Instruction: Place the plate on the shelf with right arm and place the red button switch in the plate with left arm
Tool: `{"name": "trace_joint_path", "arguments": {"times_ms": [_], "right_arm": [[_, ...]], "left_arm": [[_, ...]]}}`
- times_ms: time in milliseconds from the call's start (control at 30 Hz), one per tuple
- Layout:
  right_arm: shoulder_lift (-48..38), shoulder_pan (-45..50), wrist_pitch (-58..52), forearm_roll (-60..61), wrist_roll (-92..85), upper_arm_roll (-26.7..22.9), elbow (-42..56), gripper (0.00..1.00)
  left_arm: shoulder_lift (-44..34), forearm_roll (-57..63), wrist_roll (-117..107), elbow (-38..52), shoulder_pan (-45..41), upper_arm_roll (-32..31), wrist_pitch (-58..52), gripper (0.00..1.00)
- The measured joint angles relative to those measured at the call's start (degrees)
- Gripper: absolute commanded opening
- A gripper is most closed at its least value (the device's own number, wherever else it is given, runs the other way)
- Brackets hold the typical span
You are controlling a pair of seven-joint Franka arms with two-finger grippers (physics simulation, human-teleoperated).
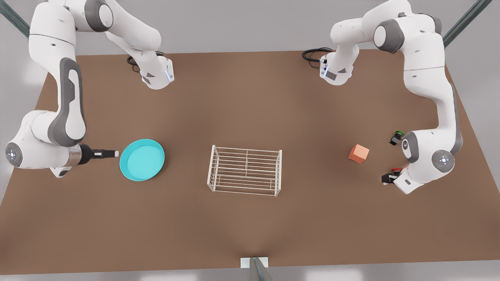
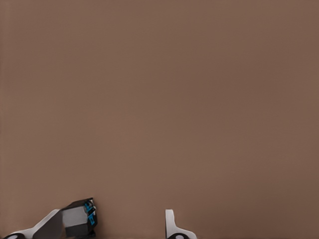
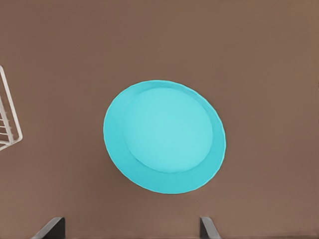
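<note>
The turquoise plate (image 1: 142, 159) (image 3: 164, 135) lies flat on the brown table at the front view's left. Just beside its rim is my right gripper (image 1: 111, 153) (image 3: 130, 229), open, with nothing between its fingers. The white wire shelf (image 1: 245, 169) (image 3: 7, 114) stands at the table's middle. The red button switch (image 1: 391, 175) sits at the front view's right, partly hidden by the left arm's wrist (image 1: 425, 160). My left gripper (image 2: 122, 226) is open over bare table, holding nothing.
An orange cube (image 1: 358, 153) rests between the shelf and the left arm. A black switch with a green cap (image 1: 396, 137) sits just behind that arm's wrist. The table's front edge carries a small bracket (image 1: 254, 262).
</note>
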Motion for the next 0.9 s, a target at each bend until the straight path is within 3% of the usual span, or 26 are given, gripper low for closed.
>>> {"name": "trace_joint_path", "arguments": {"times_ms": [67, 167, 267, 467, 633, 733, 900], "right_arm": [[-3.4, 0.2, 3.9, -0.1, -0.5, 0.2, -8.6, 1.00], [-4.3, 2.7, 7.9, -0.2, -0.8, 0.5, -13.2, 1.00], [1.5, 3.0, 12.3, -2.3, -0.8, 0.4, -15.3, 1.00], [7.8, -4.5, 20.9, -5.0, -2.1, 0.0, -16.2, 1.00], [11.0, -4.6, 24.0, -5.4, -3.0, 0.1, -16.2, 1.00], [11.8, -4.7, 24.9, -5.5, -3.4, 0.1, -16.1, 0.92], [12.1, -5.0, 24.6, -4.2, -4.0, 0.0, -15.6, 0.91]], "left_arm": [[0.9, -0.1, -0.6, -0.2, 0.7, 0.0, 1.0, 1.00], [1.7, 0.0, -1.4, -1.0, 1.3, 0.1, 2.8, 1.00], [2.0, 0.0, -2.1, -1.3, 1.6, 0.8, 3.8, 1.00], [2.3, -0.1, -3.3, -1.5, 3.5, 1.3, 4.7, 1.00], [3.0, -0.2, -4.2, -1.9, 4.9, 1.3, 4.8, 1.00], [3.6, -0.2, -4.7, -2.8, 5.6, 1.4, 4.8, 1.00], [5.3, -0.2, -5.3, -3.0, 6.3, 1.4, 5.8, 1.00]]}}
